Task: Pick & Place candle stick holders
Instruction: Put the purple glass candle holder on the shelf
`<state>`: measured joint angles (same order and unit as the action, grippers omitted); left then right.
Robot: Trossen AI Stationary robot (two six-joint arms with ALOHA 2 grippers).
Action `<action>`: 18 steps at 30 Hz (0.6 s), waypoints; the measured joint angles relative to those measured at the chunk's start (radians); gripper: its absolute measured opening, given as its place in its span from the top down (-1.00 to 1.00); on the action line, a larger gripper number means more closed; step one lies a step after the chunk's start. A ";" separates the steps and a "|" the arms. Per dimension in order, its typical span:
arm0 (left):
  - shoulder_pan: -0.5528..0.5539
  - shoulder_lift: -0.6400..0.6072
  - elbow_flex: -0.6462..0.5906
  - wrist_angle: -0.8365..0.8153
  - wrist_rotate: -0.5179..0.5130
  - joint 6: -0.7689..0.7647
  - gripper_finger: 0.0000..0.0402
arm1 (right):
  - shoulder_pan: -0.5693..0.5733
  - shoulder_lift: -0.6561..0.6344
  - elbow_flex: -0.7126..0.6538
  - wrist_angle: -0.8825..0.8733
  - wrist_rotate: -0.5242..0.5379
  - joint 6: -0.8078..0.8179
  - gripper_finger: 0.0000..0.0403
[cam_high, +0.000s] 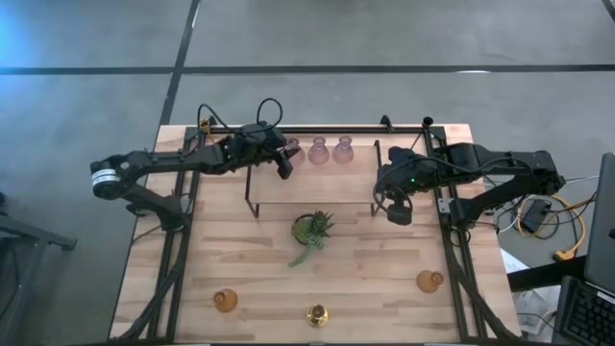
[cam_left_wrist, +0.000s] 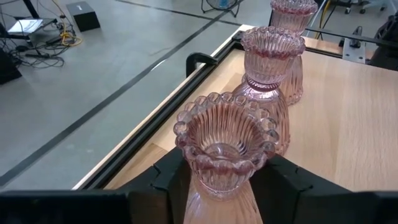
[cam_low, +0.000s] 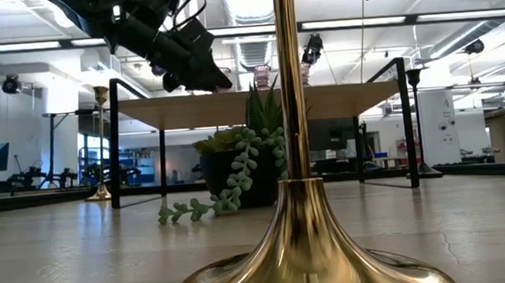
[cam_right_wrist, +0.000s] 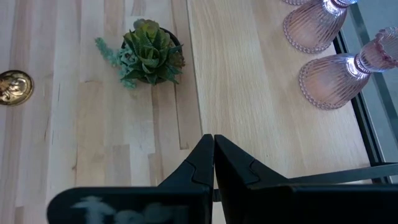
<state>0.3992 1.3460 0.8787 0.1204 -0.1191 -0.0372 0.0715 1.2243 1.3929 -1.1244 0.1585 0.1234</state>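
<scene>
The pink glass holder (cam_left_wrist: 227, 146) sat right between the left gripper's (cam_left_wrist: 225, 186) fingers, up on the raised shelf (cam_high: 360, 176) at roughly 11 o'clock on the table (cam_high: 375, 264), first in a row with two more pink holders (cam_high: 319, 151) just beside it toward 12. The dark fingers were on both sides of its narrow neck, opening to let it go, low under the beaded rim.

That thing is ribbed glass, so probably light but slick and chippy; a grip around the narrow waist below the flared cup seems the safest bet, and squeezing hard would be a bad idea. Its neighbour stood very near, so any sideways swing could clink them together.

The rest were still down on the table: an amber holder (cam_high: 225, 301) around 7 o'clock, another amber one (cam_high: 429, 281) near 4, and a brass holder (cam_high: 317, 314) at 6, which filled the low view with its stem and base. Those brass ones look heavier and tippy, best grabbed by the stem.

The right gripper (cam_right_wrist: 213, 149) hung over the shelf's right end at about 2 o'clock, fingers pinched together with nothing in them. The potted plant (cam_high: 312, 231) sat dead centre.
</scene>
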 joint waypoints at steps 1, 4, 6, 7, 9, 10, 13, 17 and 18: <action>0.001 0.000 0.000 0.000 0.000 0.001 0.22 | 0.000 0.000 0.000 0.000 0.000 0.000 0.96; 0.002 0.000 0.000 0.002 -0.002 0.008 0.13 | 0.000 0.000 0.000 0.000 0.000 0.000 0.96; 0.003 0.000 0.000 0.002 -0.002 0.008 0.06 | 0.000 0.000 0.000 0.000 0.000 0.000 0.96; 0.003 0.000 0.000 0.002 -0.002 0.008 0.03 | 0.000 0.000 0.000 0.000 0.000 0.000 0.96; 0.004 0.000 0.000 0.002 -0.002 0.008 -0.05 | 0.000 0.000 0.000 0.000 0.000 0.000 0.96; 0.005 0.000 0.000 0.002 -0.002 0.008 -0.09 | 0.000 0.000 0.000 0.000 0.000 0.000 0.96; 0.005 -0.002 0.000 0.001 -0.002 0.016 -0.19 | 0.000 0.000 0.000 0.000 0.000 0.000 0.96; 0.005 -0.011 0.000 0.001 -0.002 0.018 -0.25 | 0.000 0.000 0.000 0.000 0.000 0.000 0.96; 0.005 -0.015 0.000 -0.001 -0.002 0.018 -0.26 | 0.000 0.000 0.000 -0.001 0.000 0.000 0.96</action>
<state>0.4046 1.3311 0.8787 0.1197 -0.1207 -0.0193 0.0715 1.2247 1.3927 -1.1251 0.1585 0.1230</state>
